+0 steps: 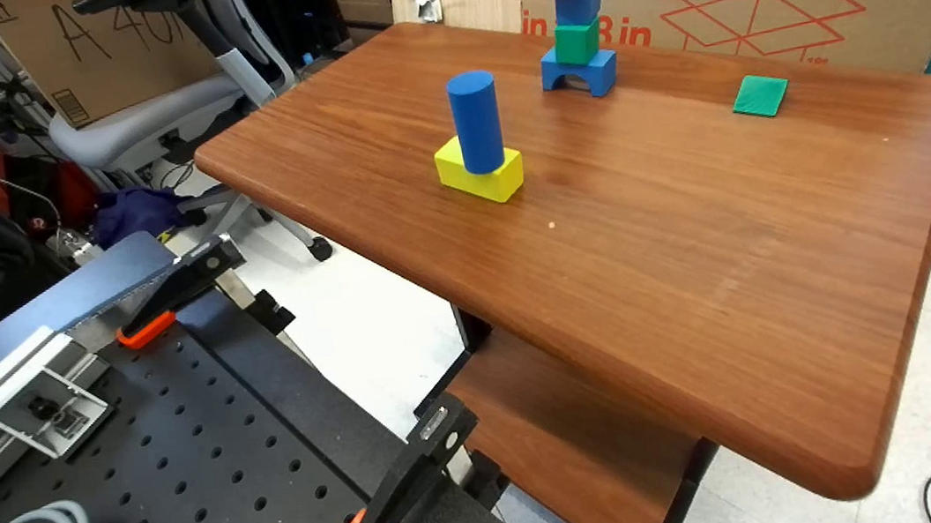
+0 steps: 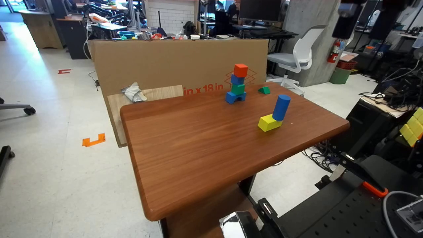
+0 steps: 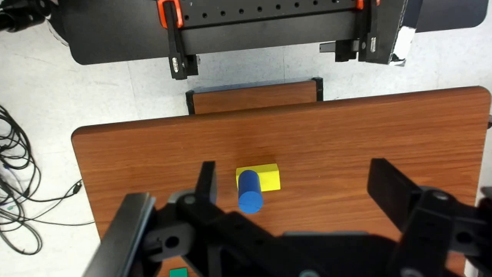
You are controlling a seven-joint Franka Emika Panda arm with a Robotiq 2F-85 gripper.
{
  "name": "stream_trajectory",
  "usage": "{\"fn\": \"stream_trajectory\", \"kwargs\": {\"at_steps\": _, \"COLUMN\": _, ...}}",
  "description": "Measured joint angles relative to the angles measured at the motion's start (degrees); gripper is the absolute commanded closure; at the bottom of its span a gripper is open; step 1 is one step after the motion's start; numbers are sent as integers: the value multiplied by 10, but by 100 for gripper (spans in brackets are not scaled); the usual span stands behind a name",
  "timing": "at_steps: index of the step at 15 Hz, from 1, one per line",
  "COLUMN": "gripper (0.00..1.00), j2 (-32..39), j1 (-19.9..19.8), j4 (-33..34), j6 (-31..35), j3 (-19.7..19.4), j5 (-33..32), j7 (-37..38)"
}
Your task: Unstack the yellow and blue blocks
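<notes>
Blue cylinder (image 3: 250,188) and yellow block (image 3: 270,177) sit apart from the tool (image 3: 295,173), its jaws spread wide and empty. The cylinder stands upright on the yellow block — nearer one end — on the bench (image 1: 691,216). Well apart from that block: a red-topped tower (image 1: 577,8), and a green wedge (image 1: 760,95).

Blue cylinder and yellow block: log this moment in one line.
Blue cylinder: on yellow block | gripper: open, holding nothing | block tower: standing apart | unstacking: not yet done

Wood-grain tabletop (image 1: 694,242), smooth; blue cylinder (image 1: 477,122), yellow block (image 1: 474,184) smooth, matt.
</notes>
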Motion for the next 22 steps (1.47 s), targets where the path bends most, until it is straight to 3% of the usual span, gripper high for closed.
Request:
{"fn": "stream_trajectory", "kwargs": {"at_steps": 10, "gripper": 0, "j2": 104, "j1": -11, "j4": -11, "j6": 185, "j3": -5, "j5": -16, "j7": -13}}
{"fn": "stream_trajectory", "kwargs": {"at_steps": 22, "gripper": 0, "j2": 189, "j1": -26, "j4": -13, "j6": 256, "j3": -16, "j5": -16, "j7": -27}}
